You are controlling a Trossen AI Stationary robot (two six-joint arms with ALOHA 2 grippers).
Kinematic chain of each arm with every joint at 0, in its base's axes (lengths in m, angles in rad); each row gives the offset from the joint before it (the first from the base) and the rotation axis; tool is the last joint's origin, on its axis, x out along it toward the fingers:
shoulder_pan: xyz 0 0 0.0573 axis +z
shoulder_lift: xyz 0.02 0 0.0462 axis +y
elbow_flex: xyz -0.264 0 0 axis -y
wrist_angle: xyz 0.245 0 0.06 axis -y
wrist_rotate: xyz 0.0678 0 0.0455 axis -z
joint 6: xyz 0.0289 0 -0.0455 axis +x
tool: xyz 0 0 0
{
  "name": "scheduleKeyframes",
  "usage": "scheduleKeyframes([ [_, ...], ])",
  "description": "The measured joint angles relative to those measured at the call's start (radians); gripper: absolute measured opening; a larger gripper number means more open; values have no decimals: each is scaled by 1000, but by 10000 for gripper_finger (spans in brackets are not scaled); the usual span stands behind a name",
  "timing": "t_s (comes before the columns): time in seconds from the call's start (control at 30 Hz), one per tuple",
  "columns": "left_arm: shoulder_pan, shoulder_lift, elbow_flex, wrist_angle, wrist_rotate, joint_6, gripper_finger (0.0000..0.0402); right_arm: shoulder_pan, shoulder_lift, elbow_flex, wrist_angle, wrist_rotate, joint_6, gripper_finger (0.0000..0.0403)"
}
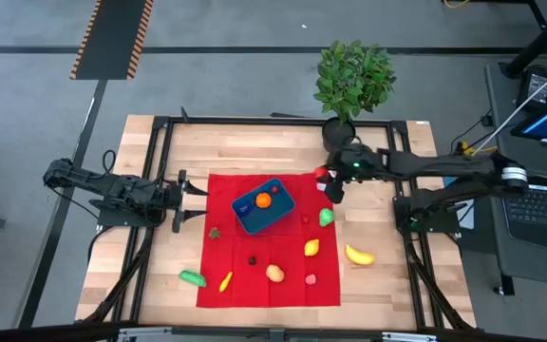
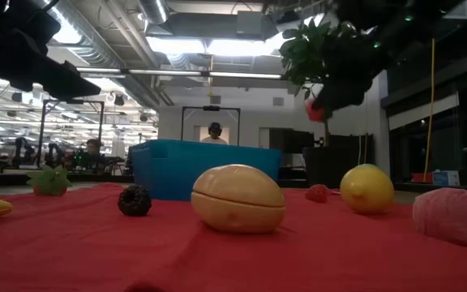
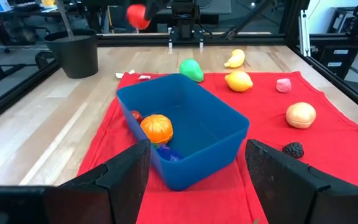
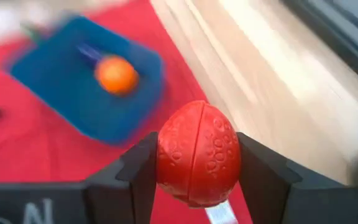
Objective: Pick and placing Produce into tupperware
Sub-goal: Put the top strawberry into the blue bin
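Red fruit (image 4: pixel 196 154) clamped in right tool (image 4: pixel 194 168).

The right arm reaches in from the bench's right side, its dark links stretched leftward along the far part of the bench. The right claw (image 1: pixel 329 180) hangs raised above the bench near its far right part, and its two fingers (image 4: pixel 138 177) press on either side of a red, dimpled toy fruit (image 4: pixel 197 162), which sits clamped between them.

The left arm is held raised at the bench's left edge, pointing right. The left claw (image 1: pixel 180 200) waits there with its fingers (image 3: pixel 123 177) spread wide, holding nothing.
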Motion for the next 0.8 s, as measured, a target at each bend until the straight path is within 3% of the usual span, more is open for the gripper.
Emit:
scheduleKeyframes([
  [0.37,0,0,0,1,0,-3,254,0,-120,-191,414,-245,-130,185],
  [0.8,0,0,0,1,0,-25,254,0,-116,-195,569,-438,-226,185],
])
